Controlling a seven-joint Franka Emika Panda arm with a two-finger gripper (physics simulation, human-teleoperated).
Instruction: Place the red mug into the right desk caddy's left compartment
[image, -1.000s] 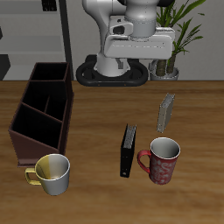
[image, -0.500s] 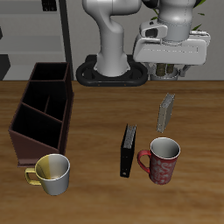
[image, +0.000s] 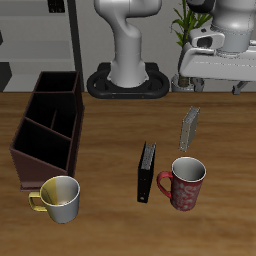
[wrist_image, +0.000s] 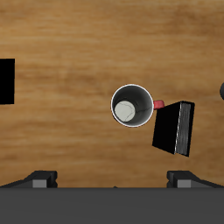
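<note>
Nothing held: gripper hovered high behind the red mug, fingers spread wide. Best lowered straight onto the rim, clear of the black book beside.

1. A wooden worktop with brown grain fills the lower scene.
2. Behind it, a pale wall carries a dark vertical rail.
3. A green potted plant stands at the back.
</note>
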